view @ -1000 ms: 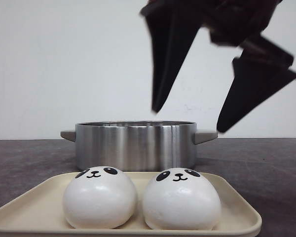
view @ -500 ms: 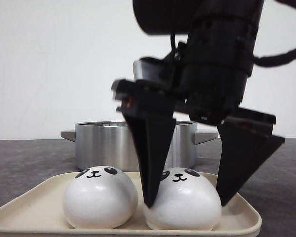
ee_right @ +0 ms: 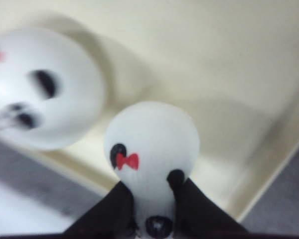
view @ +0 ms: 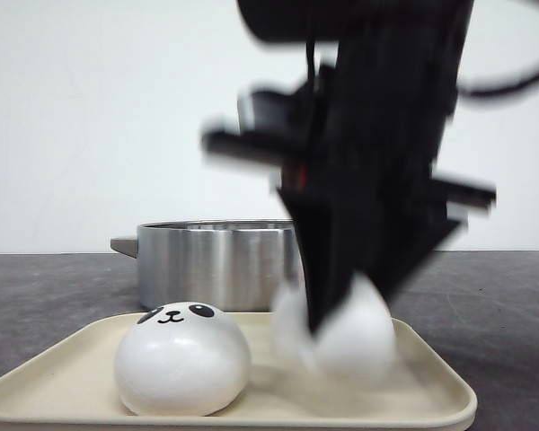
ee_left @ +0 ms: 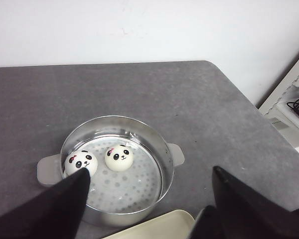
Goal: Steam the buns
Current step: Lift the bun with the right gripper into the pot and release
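A: Right wrist view puts the held bun point(ee_right: 152, 149) at lower centre of the frame, pinched between the right gripper's point(ee_right: 152, 206) two black fingers point(ee_right: 114, 209), which press in on its lower sides. Why so low a grip?

B: My guess is that the dome is glossy and round, so squeezing under its widest part keeps it from popping out. In the front view that bun point(view: 341, 337) is a blur just above the cream tray point(view: 431, 404), at lower right of centre.

A: Which way does it point?

B: It's a dome with no real long axis. Its face, one black eye and a red bow, turns toward the wrist camera. The other bun point(view: 181, 359) sits flat on the tray at lower left, face tipped up and toward the front camera.

A: And the steamer pot point(view: 220, 265)?

B: Behind the tray, near it. From the left wrist view, two buns point(ee_left: 118, 157) already lie on its perforated floor, toward the left wall, so room remains on the right.

A: The left gripper point(ee_left: 149, 199)?

B: Spread wide, holding nothing, hovering above the pot's near rim.
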Available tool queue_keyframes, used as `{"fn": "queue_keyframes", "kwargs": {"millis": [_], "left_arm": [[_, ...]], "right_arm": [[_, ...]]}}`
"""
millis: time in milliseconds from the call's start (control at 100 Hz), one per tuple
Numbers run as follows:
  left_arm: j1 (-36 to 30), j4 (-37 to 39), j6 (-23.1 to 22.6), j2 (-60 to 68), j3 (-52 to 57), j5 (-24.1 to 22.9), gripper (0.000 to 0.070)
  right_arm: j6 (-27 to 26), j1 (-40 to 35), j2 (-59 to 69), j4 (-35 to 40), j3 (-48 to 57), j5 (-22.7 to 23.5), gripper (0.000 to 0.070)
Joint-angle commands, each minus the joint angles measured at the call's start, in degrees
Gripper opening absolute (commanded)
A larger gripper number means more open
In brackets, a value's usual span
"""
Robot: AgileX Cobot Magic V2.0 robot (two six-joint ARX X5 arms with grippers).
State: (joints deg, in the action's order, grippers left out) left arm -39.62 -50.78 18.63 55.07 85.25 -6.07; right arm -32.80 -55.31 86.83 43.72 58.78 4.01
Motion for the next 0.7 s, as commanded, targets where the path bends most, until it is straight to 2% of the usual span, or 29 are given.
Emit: {"fn": "queue_keyframes", "kwargs": {"millis": [0, 180, 320, 420, 550, 690], "left_arm": [[-0.44, 0.59, -0.48, 0.35, 1.05, -0.17, 0.0470], [-0.44, 1.49, -1.01, 0.42, 1.05, -0.24, 0.0470], [-0.44, 2.82, -1.33, 0.42, 1.05, -0.39, 0.0470], [-0.42, 2.80, -1.40, 0.46, 1.05, -0.39, 0.0470], [-0.44, 2.45, -1.46, 0.46, 1.05, -0.39, 0.0470], [-0.44, 2.54, -1.33, 0.46, 1.05, -0.37, 0.0470]], "right_arm": [[1.29, -1.14, -3.78, -0.04, 5.05, -1.09, 0.0011], [5.64, -1.14, -9.77, 0.98, 17.84, -9.16, 0.0007], [12.28, 1.29, -9.11, 0.13, 26.93, -15.56, 0.0007], [14.49, 4.52, -6.25, -1.38, 29.75, -14.84, 0.0006], [15.65, 10.29, 0.17, -1.49, 30.25, -10.97, 0.0006], [16.81, 13.90, 8.76, -2.10, 30.25, -10.69, 0.0007]]}}
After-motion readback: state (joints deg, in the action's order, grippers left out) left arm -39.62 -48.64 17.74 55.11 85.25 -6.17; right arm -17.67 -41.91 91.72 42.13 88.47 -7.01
